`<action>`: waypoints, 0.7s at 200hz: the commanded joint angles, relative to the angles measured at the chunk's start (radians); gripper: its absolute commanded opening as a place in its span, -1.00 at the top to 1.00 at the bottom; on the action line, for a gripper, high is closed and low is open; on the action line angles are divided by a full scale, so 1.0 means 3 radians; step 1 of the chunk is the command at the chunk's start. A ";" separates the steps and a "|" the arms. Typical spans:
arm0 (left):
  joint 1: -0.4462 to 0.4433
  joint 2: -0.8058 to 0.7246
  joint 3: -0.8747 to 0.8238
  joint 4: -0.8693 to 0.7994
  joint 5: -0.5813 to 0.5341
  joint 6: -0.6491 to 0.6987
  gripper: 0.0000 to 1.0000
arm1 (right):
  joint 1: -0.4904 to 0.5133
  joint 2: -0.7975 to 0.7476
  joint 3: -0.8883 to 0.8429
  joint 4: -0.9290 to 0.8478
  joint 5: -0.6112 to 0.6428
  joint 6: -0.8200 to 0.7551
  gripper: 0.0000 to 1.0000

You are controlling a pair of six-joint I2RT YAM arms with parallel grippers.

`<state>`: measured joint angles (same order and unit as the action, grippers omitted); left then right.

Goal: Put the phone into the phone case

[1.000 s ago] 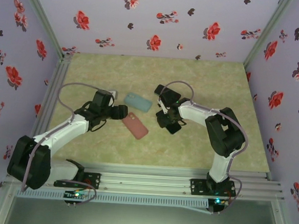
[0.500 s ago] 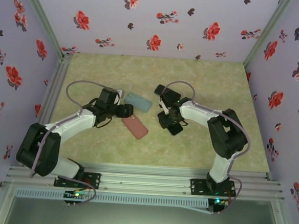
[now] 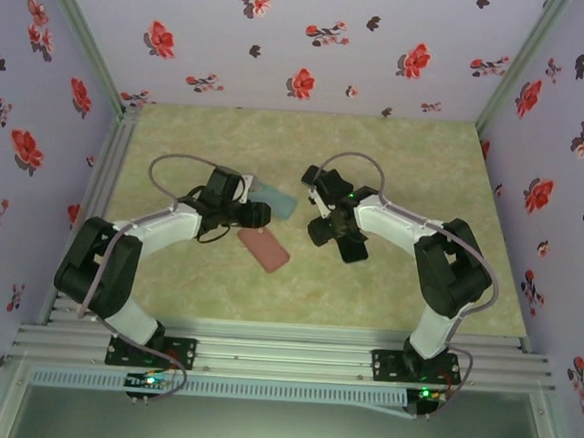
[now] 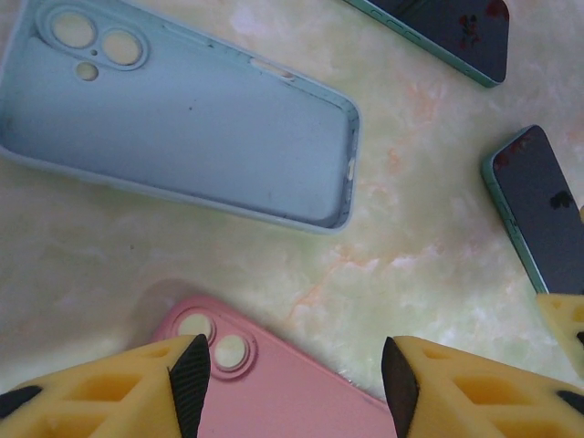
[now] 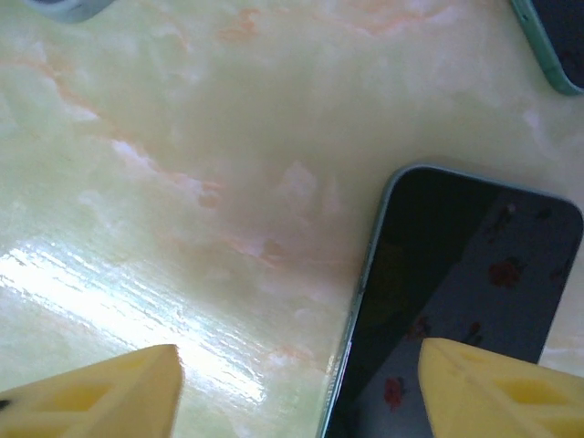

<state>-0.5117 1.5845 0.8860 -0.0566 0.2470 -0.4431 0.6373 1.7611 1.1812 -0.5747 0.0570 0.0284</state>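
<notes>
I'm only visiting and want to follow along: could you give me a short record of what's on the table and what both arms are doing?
table: pale marbled green
blue case: hollow side up, empty
pink case: apart from the blue case, camera holes showing
phone: dark screen up, on the table, in no case
second phone: lies apart from the first
left end effector: open, over the pink case
right end effector: open, over the phone
</notes>
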 commanded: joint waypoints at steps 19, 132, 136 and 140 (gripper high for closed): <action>-0.0028 0.0027 0.0053 0.0122 0.0127 0.0030 -0.18 | -0.0016 -0.0159 -0.0042 -0.0016 0.0296 0.0126 -0.88; -0.0028 -0.0071 0.0031 0.0089 0.0119 0.0038 -0.25 | -0.0381 0.0069 -0.0138 -0.0012 0.0067 0.0354 -0.99; -0.0028 -0.0076 0.0023 0.0089 0.0118 0.0040 -0.25 | -0.0381 0.0084 -0.0140 -0.0007 0.0057 0.0355 -0.99; -0.0028 -0.0078 0.0023 0.0087 0.0120 0.0040 -0.25 | -0.0381 0.0095 -0.0138 -0.0001 0.0051 0.0355 -0.99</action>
<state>-0.5125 1.5871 0.8867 -0.0372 0.2665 -0.4397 0.5266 1.7588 1.1545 -0.5739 0.0994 0.1093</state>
